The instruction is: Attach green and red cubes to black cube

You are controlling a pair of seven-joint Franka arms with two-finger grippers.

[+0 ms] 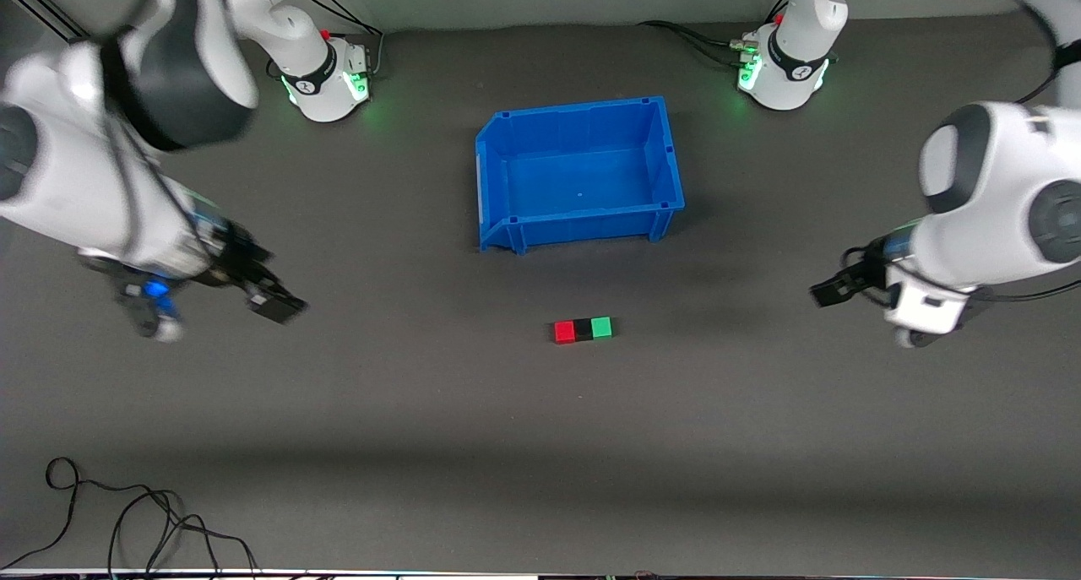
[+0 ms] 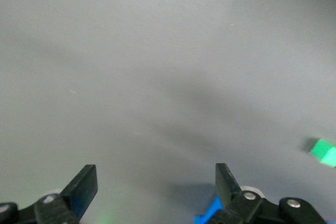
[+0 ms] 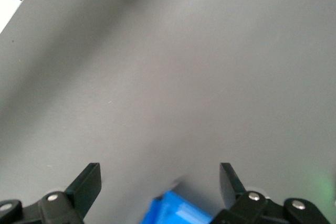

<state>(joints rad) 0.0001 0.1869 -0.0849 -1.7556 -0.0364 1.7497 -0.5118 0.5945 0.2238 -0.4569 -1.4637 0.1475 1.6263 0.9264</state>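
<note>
- Three small cubes in all: one red cube (image 1: 564, 333), one black cube (image 1: 583, 329), one green cube (image 1: 601, 327), sitting in a tight row on the table (image 1: 422, 411), touching side to side with the black one in the middle. Red is toward the right arm's end, green toward the left arm's end.
- One blue bin (image 1: 579, 221), farther from the front camera than the row, with nothing in it that I can see.
- Two grippers, both up in the air over bare table and well apart from the cubes. The right gripper (image 1: 274, 297) hangs at the right arm's end, the left gripper (image 1: 832, 289) at the left arm's end.
- Both wrist views show the fingers spread wide with nothing between them, so each is holding nothing.
- One loose black cable (image 1: 127, 521) lies at the table edge nearest the front camera.
- Cut off: the left wrist view catches only a blurry bit of the green cube (image 2: 324, 152) at its edge; red and black don't show there.
- The right wrist view only gets a blue corner of the bin (image 3: 176, 211), no cubes.
- Both arms are partly out of frame and a bit smeared in the front view.
</note>
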